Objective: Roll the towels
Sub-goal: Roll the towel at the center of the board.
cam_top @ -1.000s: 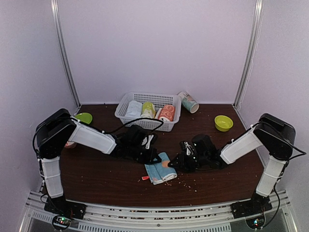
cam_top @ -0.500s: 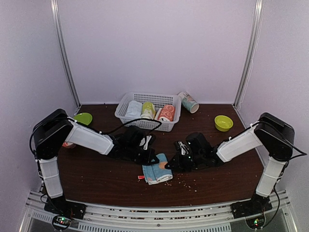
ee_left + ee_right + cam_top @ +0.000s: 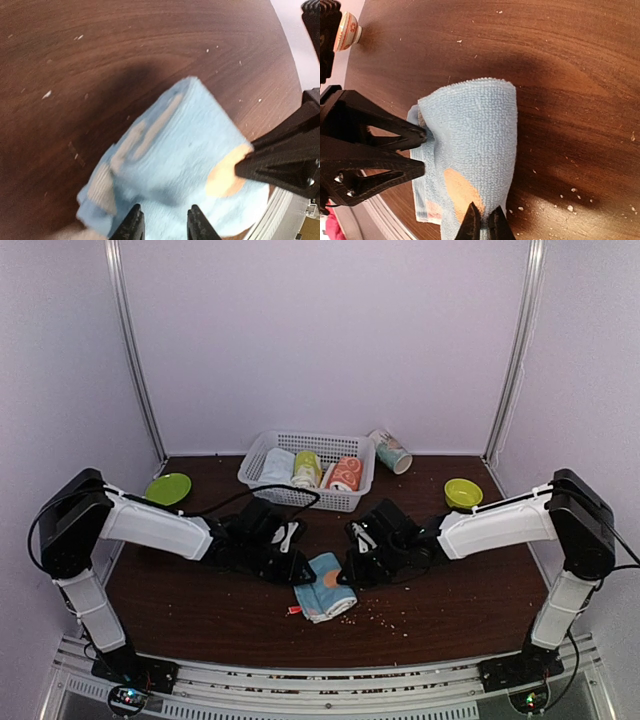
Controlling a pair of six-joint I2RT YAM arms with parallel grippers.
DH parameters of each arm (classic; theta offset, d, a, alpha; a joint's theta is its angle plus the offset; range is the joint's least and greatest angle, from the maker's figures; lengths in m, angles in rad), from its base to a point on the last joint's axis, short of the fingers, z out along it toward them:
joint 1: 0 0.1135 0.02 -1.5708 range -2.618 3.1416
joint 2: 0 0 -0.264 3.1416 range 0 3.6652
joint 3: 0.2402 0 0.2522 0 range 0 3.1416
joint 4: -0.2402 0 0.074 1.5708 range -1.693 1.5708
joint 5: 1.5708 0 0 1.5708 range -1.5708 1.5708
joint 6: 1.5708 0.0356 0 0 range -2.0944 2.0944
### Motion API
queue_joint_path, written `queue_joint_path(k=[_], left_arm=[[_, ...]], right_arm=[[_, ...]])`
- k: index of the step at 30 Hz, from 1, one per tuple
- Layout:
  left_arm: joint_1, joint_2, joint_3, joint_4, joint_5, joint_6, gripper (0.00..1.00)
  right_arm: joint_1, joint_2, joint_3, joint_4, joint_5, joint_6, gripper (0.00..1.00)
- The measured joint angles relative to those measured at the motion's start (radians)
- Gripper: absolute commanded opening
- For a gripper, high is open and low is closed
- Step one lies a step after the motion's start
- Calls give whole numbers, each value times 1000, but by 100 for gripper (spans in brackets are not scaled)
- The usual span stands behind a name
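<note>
Dark wood desk (image 3: pixel 200 610) across the lower half of the overhead view. Reaching in over it from lower left and lower right, left arm (image 3: pixel 150 525) and right arm (image 3: pixel 500 525), almost meeting at frame centre. At upper centre of the desk, white slatted basket (image 3: pixel 262 452).

Left gripper (image 3: pixel 162 226) at the left edge of the cloth at centre: jaws a narrow way apart, tips against the folded edge without clamping it. Right gripper (image 3: pixel 483 225) at the opposite edge: jaws nearly closed, pinching the cloth there.

Between the two, light blue towel (image 3: pixel 326 587), partly rolled, lying on the desk just below centre of the overhead view, orange patches showing.

Green plate (image 3: pixel 167 488) at far left, green bowl (image 3: pixel 462 494) at far right, both well apart from the grippers. Patterned cup (image 3: pixel 390 451) on its side just right of the basket.

Inside the basket, three rolls side by side: pale roll (image 3: pixel 278 466) at left, yellow-green roll (image 3: pixel 307 468) in the middle, peach-orange towel (image 3: pixel 345 474) at right.

Tiny red scrap (image 3: pixel 293 609) just beside the light blue towel's lower-left corner. Pale crumbs (image 3: pixel 385 618) scattered to its lower right.
</note>
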Motion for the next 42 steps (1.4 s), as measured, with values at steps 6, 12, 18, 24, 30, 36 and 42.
queue_joint_path(k=[6, 12, 18, 24, 30, 36, 42], left_arm=[[0, -109, -73, -51, -54, -4, 24], [0, -87, -83, -66, -90, -13, 17], [0, -23, -75, -64, -91, -22, 7], [0, -22, -75, -61, -88, -24, 0], [0, -22, -79, -53, -86, -25, 0], [0, -22, -89, -36, -85, -27, 0], [0, -23, -92, -31, -85, -27, 0]], right_arm=[[44, 2, 85, -140, 103, -37, 0], [78, 33, 155, -227, 172, -55, 0], [110, 77, 214, -287, 220, -57, 0], [134, 87, 244, -302, 230, -52, 0], [143, 89, 251, -284, 210, -34, 0], [143, 91, 251, -241, 165, -11, 7], [143, 104, 251, -183, 109, 10, 11]])
